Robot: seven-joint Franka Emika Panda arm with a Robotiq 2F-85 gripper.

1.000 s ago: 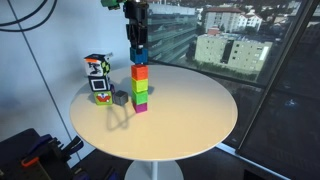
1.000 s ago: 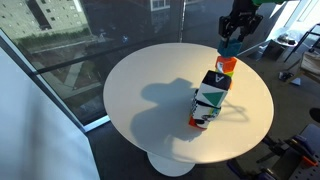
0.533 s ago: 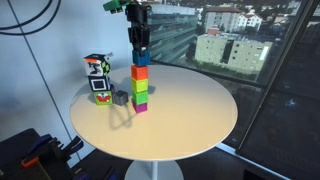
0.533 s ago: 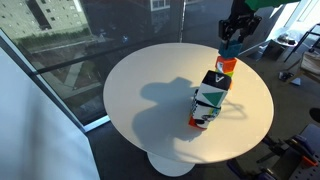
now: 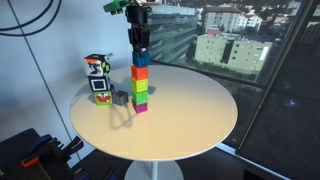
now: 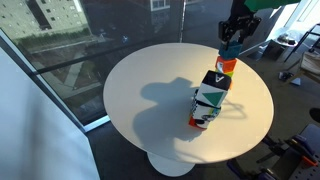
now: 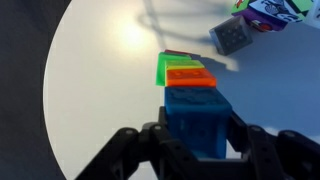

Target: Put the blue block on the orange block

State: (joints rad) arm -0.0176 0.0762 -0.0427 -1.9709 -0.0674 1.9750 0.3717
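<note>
The blue block (image 5: pixel 141 58) is held between my gripper's (image 5: pixel 139 50) fingers, directly over the orange block (image 5: pixel 139 72) and at or just above its top face. The orange block tops a stack on two green cubes (image 5: pixel 140 88) and a magenta cube (image 5: pixel 140 104). In the wrist view the blue block (image 7: pixel 197 122) fills the space between the fingers (image 7: pixel 197 150), with the orange block (image 7: pixel 190 77) and green cubes (image 7: pixel 178 63) below it. In an exterior view the blue block (image 6: pixel 229 48) and orange block (image 6: pixel 227 64) show behind the patterned toy.
The stack stands on a round white table (image 5: pixel 190 110). A multicoloured patterned cube toy (image 5: pixel 97 77) and a small grey block (image 5: pixel 120 98) sit beside the stack. They also show in the wrist view: toy (image 7: pixel 272 9), grey block (image 7: pixel 231 37). Windows are beside the table.
My gripper has lowered the blue block slightly towards the orange block since a second ago. Nothing has moved in the last half second.
</note>
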